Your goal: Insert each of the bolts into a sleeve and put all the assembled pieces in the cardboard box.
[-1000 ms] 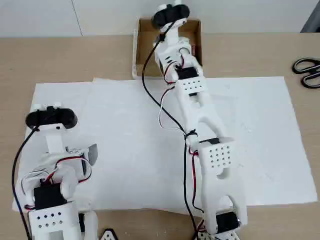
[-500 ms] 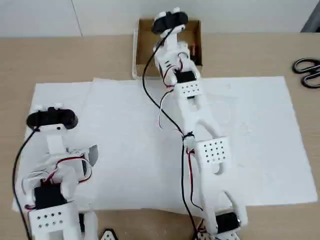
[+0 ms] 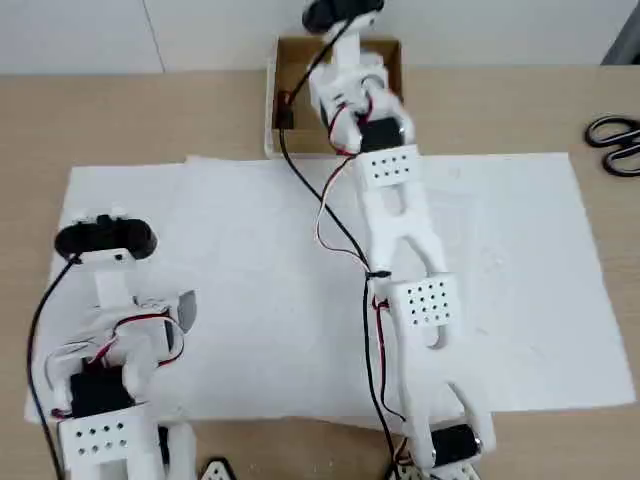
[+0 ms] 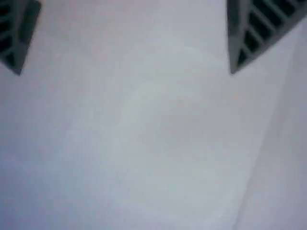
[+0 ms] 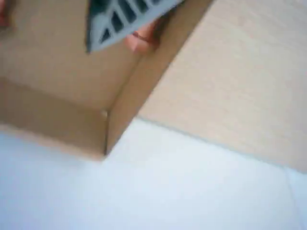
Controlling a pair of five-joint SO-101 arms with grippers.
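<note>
The right tool (image 5: 120, 20) is hanging inside the cardboard box (image 5: 129, 98), close against the corner where two of its walls are meeting. Just beside it a small pinkish piece (image 5: 139, 42) is lying against the wall. I am taking that for one of the assembled pieces, though too little of it is showing to be sure, and I cannot tell whether the tool is clenched on it or released. The right arm (image 3: 420, 300) is stretching from the near edge to the far middle of the bench (image 3: 120, 120), which is the reach the box's position is asking of it. Working at the corner is making sense to me, since the walls are keeping a round piece from rolling off. At the near left the left tool (image 4: 124, 72) is hovering low over the white sheet (image 3: 250, 260), released, its two dark tips (image 4: 254, 28) standing wide apart with nothing between them. I am reading it as parked out of its partner's way. The sheet is covering the middle of the bench and running up to the box's near wall, presumably giving small parts a plain ground to show against. A pair of scissors (image 3: 615, 140) is lying at the far right edge, well apart from both arms. I am judging this to be the drop-off step, and the risk worth watching is the tool clipping the box wall on its way out.
</note>
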